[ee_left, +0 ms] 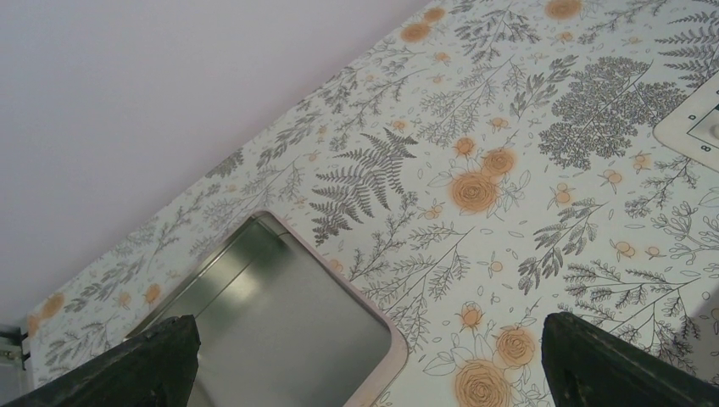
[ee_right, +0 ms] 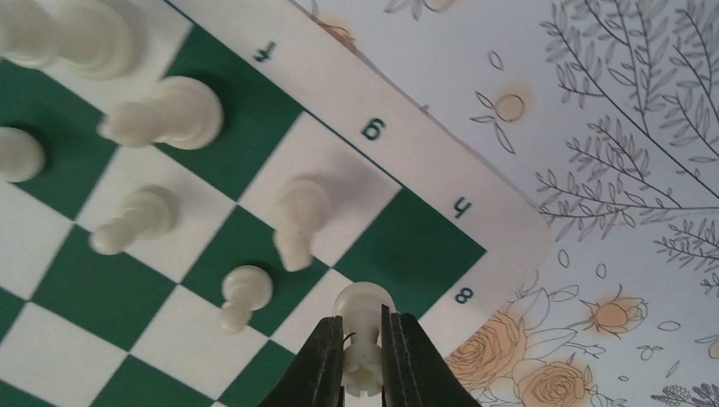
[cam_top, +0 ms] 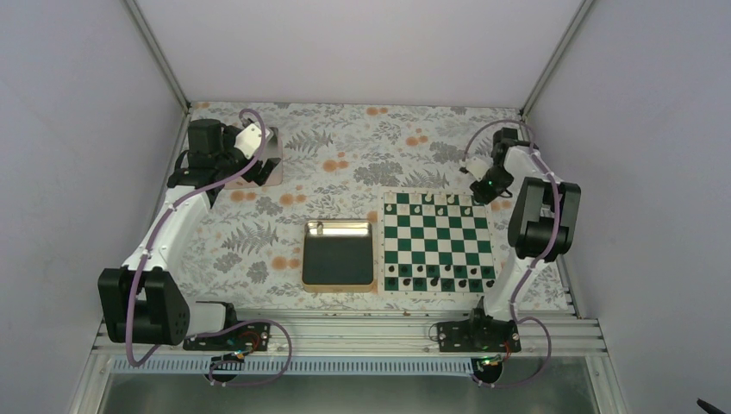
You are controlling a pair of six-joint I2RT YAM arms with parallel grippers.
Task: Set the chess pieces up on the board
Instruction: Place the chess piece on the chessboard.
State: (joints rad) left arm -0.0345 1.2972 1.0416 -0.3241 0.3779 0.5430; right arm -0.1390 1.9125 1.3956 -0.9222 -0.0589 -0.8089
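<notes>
The green and white board [cam_top: 395,245] lies right of centre. White chess pieces [cam_top: 430,199] stand along its far rows and tiny black ones [cam_top: 440,278] along the near rows. My right gripper [cam_top: 479,178] hovers at the board's far right corner. In the right wrist view it [ee_right: 362,329] is shut on a white rook [ee_right: 363,302], just above the board [ee_right: 407,254] near the green corner square. A pawn [ee_right: 243,293] and a taller piece [ee_right: 298,222] stand beside it. My left gripper [ee_left: 373,373] is open with nothing between its fingers, far from the board.
A gold-rimmed tray [cam_top: 338,285] with a dark inside sits left of the board. A silver tin lid [ee_left: 280,322] lies under the left gripper [cam_top: 257,160] at the far left. One corner of the board [ee_left: 691,125] shows in the left wrist view. Walls enclose the floral tabletop.
</notes>
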